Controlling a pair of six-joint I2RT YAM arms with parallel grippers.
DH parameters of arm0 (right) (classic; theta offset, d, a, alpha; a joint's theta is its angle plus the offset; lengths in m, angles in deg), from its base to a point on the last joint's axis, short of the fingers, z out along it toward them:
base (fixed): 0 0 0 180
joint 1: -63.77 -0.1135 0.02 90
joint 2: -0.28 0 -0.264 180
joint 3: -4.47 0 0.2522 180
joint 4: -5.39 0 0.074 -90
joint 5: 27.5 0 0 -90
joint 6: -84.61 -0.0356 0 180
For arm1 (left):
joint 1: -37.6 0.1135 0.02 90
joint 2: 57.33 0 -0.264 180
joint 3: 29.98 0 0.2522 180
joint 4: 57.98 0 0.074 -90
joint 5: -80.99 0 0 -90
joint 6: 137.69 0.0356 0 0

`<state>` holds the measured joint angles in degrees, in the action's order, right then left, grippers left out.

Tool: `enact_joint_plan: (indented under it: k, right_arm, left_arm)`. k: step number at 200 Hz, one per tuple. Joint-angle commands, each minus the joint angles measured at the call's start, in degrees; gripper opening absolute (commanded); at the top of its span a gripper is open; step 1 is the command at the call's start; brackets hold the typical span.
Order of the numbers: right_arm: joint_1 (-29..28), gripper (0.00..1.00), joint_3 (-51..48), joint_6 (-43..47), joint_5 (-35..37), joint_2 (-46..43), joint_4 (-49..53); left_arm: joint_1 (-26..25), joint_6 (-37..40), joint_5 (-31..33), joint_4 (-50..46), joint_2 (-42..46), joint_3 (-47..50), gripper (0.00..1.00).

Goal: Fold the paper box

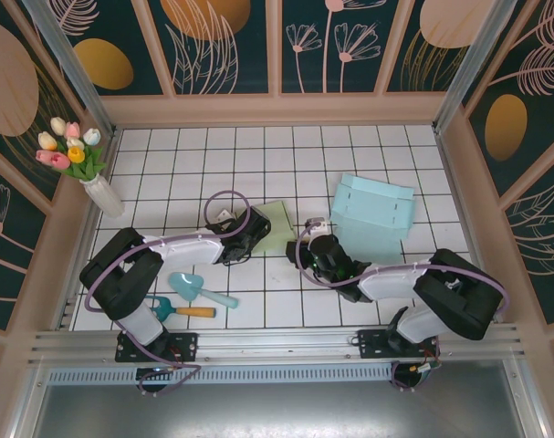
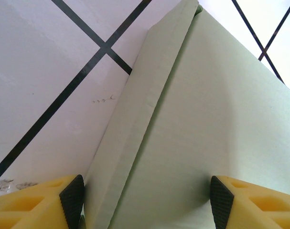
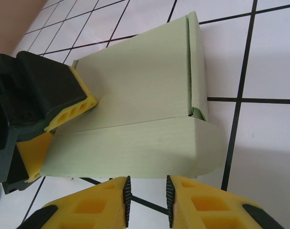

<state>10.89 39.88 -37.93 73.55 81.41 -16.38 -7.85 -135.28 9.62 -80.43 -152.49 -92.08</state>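
The pale green paper box (image 1: 277,222) lies partly folded on the white tiled table, between my two grippers. In the left wrist view, my left gripper (image 2: 147,200) stands wide across the box (image 2: 192,119). One pad touches the edge of the folded side flap (image 2: 135,124) and the other presses on the broad panel. The right wrist view shows those yellow left fingers (image 3: 70,107) at the box's far end. My right gripper (image 3: 148,200) hovers just in front of the rounded front flap (image 3: 135,148). Its pads stand a narrow gap apart with only tile between them.
A light blue folded box (image 1: 375,212) stands at the right of the table. A white vase of tulips (image 1: 99,187) is at the left wall. A teal scoop (image 1: 193,288) and a small orange-handled trowel (image 1: 181,310) lie near the left arm's base.
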Motion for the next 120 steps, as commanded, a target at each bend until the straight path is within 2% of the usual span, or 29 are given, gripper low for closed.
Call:
enact_joint_plan:
  k: [1, 21, 43, 76, 120]
  right_arm:
    - [0.0, 0.30, 2.2, -0.2, 2.4, -0.4, 3.2]
    - [2.2, 0.38, 3.0, 2.3, 1.7, 0.5, 5.1]
    - [7.2, 0.45, 4.9, 6.0, -7.3, 3.2, 6.3]
    - [11.0, 0.46, 8.0, 7.8, -12.9, 9.7, 5.8]
    - [11.3, 0.45, 6.7, 6.0, -18.6, 13.0, -2.1]
  left_arm:
    - [-0.1, -0.4, 1.3, -3.6, -1.6, 1.7, 0.70]
    - [0.0, -0.3, 1.4, -3.7, -1.5, 1.7, 0.70]
    - [0.0, -0.1, 1.3, -3.6, -1.8, 1.6, 0.70]
    - [-0.1, -0.1, 1.1, -3.7, -2.2, 1.1, 0.70]
    - [0.0, 0.5, 1.4, -4.4, -2.5, 0.4, 0.70]
